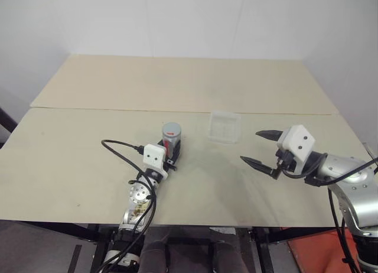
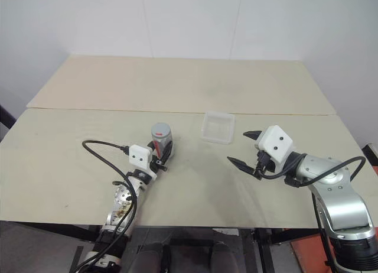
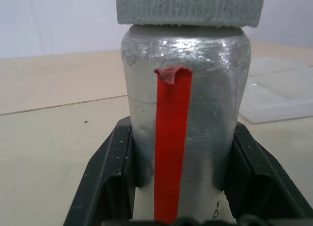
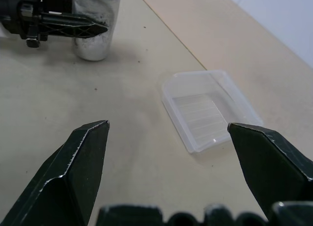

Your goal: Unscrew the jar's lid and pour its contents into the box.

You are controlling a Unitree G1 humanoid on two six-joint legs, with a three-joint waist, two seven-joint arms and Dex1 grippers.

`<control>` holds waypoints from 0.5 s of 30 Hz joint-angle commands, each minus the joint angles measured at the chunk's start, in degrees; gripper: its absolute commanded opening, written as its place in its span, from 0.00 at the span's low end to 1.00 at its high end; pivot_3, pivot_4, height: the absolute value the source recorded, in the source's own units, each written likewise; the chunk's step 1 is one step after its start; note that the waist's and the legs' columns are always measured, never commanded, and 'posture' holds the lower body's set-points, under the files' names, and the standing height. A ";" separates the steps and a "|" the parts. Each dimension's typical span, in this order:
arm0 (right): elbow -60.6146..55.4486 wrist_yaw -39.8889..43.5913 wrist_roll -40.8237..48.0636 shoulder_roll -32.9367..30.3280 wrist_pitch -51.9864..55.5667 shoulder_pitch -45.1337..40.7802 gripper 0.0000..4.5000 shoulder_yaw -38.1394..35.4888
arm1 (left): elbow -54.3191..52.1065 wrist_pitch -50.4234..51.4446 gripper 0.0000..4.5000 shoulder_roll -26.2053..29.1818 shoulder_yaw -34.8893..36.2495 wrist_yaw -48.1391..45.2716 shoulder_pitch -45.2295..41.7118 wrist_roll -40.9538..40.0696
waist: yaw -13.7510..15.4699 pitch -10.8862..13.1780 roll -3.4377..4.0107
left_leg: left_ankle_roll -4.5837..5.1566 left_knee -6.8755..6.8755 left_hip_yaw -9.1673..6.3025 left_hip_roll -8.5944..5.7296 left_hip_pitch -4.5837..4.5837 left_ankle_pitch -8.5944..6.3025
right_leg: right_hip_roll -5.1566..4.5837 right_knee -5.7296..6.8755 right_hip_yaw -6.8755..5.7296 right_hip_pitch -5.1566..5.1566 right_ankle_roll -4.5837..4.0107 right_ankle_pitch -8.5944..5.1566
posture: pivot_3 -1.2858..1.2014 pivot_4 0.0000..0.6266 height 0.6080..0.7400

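The left pincer (image 1: 169, 153) is clamped around the small silver-grey cylinder jar (image 1: 171, 138) with its red stripe, upright on the pale counter (image 1: 71, 161), its ribbed grey lid (image 3: 190, 8) on. The right pincer (image 1: 261, 148) hangs spread wide near the clear plastic box (image 1: 225, 126). Unscrewing looks next: the right must reach across to grip the lid.

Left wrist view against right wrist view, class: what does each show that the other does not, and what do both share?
Left wrist view alone: the ribbed grey round lid screwed on the silver-grey cylindrical jar, a red tape strip down its side, the left tool shut on the jar.

Right wrist view alone: the right tool open above the tan table.

Both: the jar, the transparent shallow plastic box, the table.
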 commanded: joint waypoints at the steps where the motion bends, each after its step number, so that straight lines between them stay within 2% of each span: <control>1: -3.98 -1.38 3.53 1.67 2.03 -1.86 1.00 -0.79 | -6.56 1.08 0.44 1.30 -0.81 -4.50 0.31 -3.61 | -0.05 0.00 0.00 | 0.00 0.00 0.00 0.00 0.00 0.00 | 0.00 0.00 0.00 0.00 0.00 0.00 | 0.52 0.24 1.00; 6: -7.81 -6.36 7.87 9.73 8.07 -6.32 1.00 4.52 | -13.54 5.45 0.44 8.47 -2.35 -14.81 2.13 -8.18 | -1.03 -0.01 0.02 | 0.00 -0.02 -0.08 0.07 0.03 0.00 | 0.08 0.05 0.02 0.00 -0.01 0.00 | 0.52 0.24 1.00; 15: -7.49 -11.85 4.99 19.34 11.05 -13.66 1.00 16.06 | -14.04 5.15 0.44 9.25 -2.70 -16.37 1.10 -7.75 | -1.06 -0.01 0.02 | 0.00 0.01 -0.14 0.05 -0.02 0.00 | 0.07 0.03 0.00 -0.02 -0.02 0.01 | 0.52 0.24 1.00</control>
